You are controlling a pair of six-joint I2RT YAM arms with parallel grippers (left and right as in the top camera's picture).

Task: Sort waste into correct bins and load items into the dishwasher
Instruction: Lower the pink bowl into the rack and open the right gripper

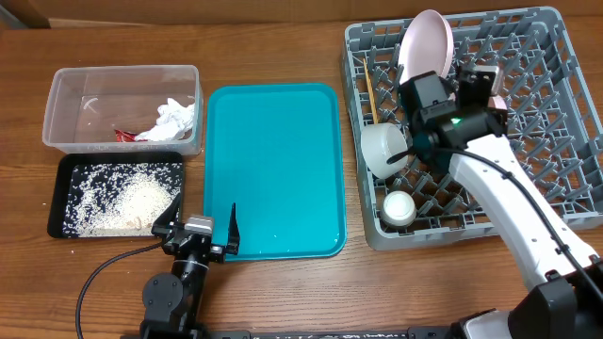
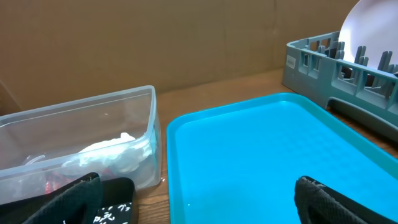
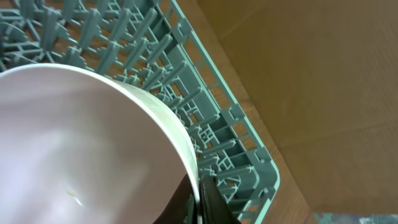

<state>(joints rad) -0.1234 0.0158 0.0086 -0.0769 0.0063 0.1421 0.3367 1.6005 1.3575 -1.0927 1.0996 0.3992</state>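
While the right gripper (image 1: 450,77) reaches over the far part of the grey dish rack (image 1: 350,56), its jaws are closed on the rim of a pinkish-white plate (image 1: 424,42), to the right of another, which stands on edge among the pegs near the rack's far left corner. In the right wrist view the plate's curved rim runs straight down into the dark fingers (image 3: 214,208), one on either side of it. Two wooden chopsticks (image 1: 370,94) lie along the rack's left wall, just beside the standing plate. The pale bowl (image 1: 382,149) sits lower on that same left side, and the small white cup (image 1: 398,207) is nearer the rack's near left corner, just beside the bowl.

The teal serving tray (image 1: 273,169) lies in the middle of the wooden table (image 1: 283,38), between the rack and the two bins. The clear tub (image 1: 66,104) at far left holds the crumpled white napkin (image 1: 174,118) and the red wrapper (image 1: 124,136), both toward its near right side. The black tray (image 1: 57,202) is just in front of the tub and carries the loose rice grains (image 1: 127,202), heaped toward its middle and right.

The left gripper (image 1: 204,212) hovers above the table's near edge with its jaws wide apart and nothing between them; one finger is over the black tray's near right corner, the other over the teal tray's near left edge
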